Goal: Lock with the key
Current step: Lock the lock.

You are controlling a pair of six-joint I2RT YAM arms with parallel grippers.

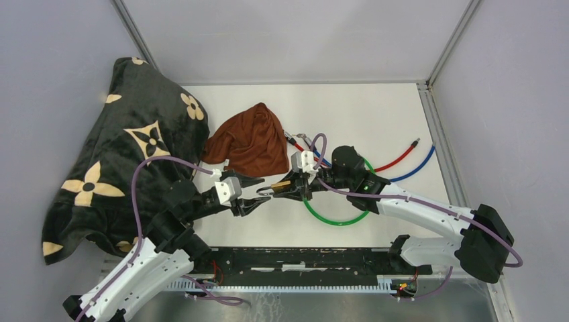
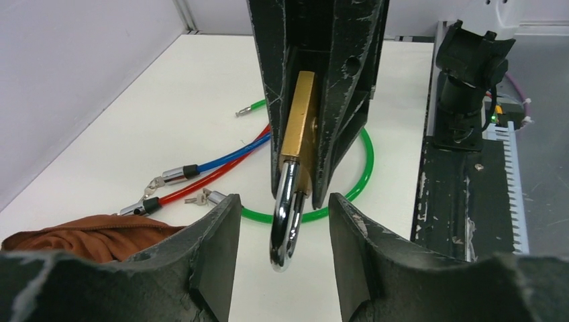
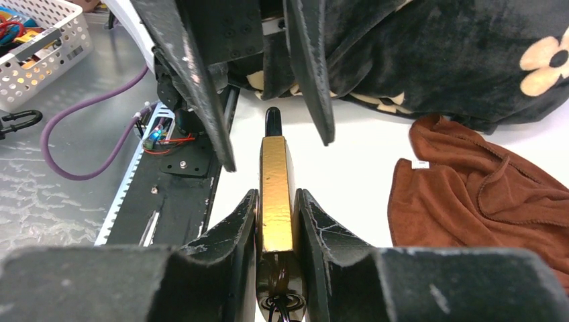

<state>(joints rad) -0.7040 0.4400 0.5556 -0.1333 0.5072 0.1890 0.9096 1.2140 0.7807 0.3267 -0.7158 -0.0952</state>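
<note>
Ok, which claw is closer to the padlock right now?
Right. The right claw is shut on the padlock, gripping its brass body. The left claw is open, one finger on each side of the shackle, with a gap showing on both sides.

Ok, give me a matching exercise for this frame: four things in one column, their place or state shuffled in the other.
Things:
1. padlock
2. left gripper
3. green cable
4. brown cloth

Place or state:
A. open, one finger on either side of the shackle
B. crumpled beside the black floral blanket
C. clamped by its brass body in the right gripper
D. lying in a loop on the table

Pairs: 1-C, 2-A, 3-D, 4-B
</note>
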